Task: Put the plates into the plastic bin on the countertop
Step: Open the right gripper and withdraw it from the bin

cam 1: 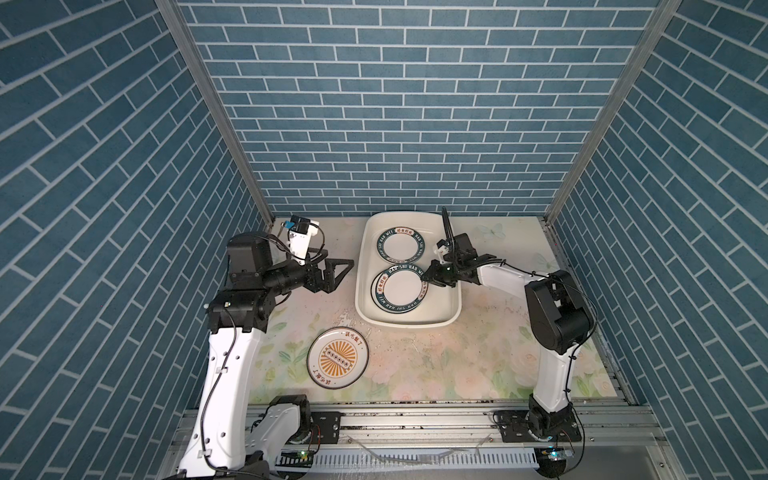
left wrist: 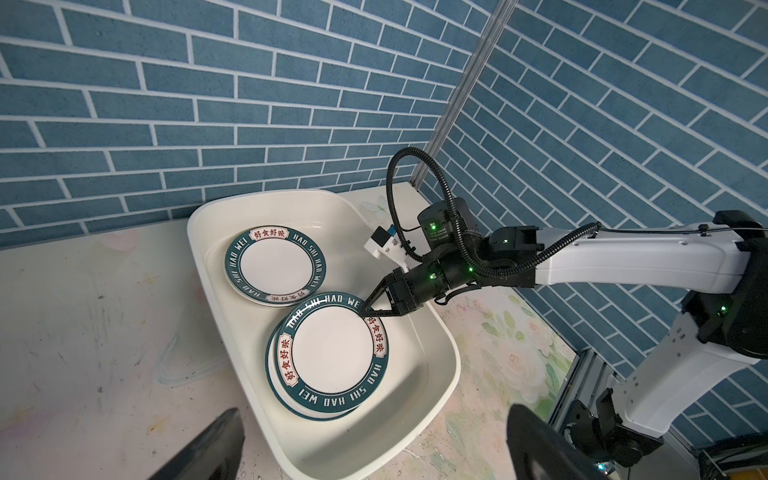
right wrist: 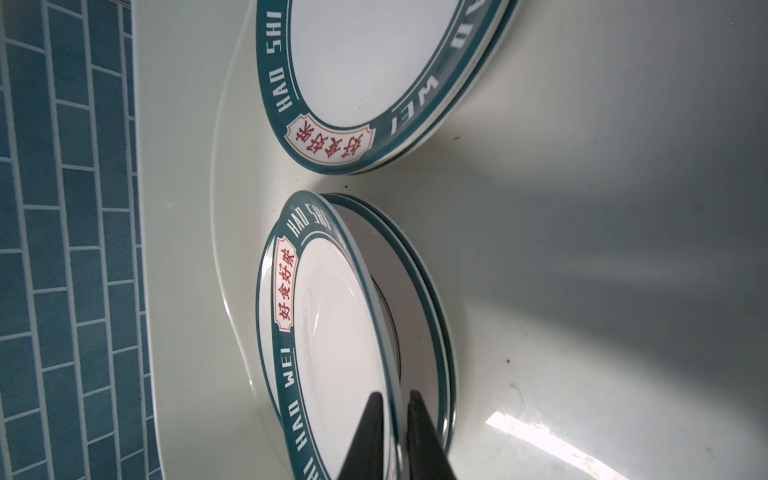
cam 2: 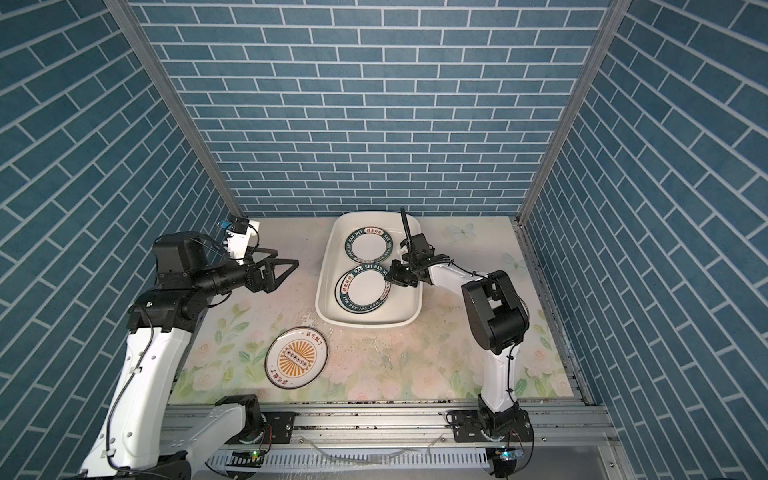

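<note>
A floral-printed counter (cam 1: 478, 353) seen from above, enclosed by blue brick-patterned walls, with two robot arms reaching in from its near edge. At the back centre sits the cream plastic bin (cam 1: 409, 323), its long axis running away from the robot.

The bin holds two stacks of plates, one behind the other. The far stack (cam 1: 399, 246) lies flat and is topped by a green lettered rim. The near stack is topped by a similar green-rimmed plate (cam 1: 400, 289), which sits tilted with its right edge raised off the plates beneath.

The right gripper (right wrist: 395, 392) reaches over the bin's right wall and pinches that raised edge, one finger on each face. How firm the pinch is cannot be told.

One round sunburst plate (cam 1: 337, 357) lies outside the bin. It is flat on the counter just in front of the bin's near left corner, on the left arm's side.

The left gripper (cam 1: 338, 259) hangs spread wide and empty beside the bin's left wall, farther back than that plate. It looks the better placed to fetch it.
</note>
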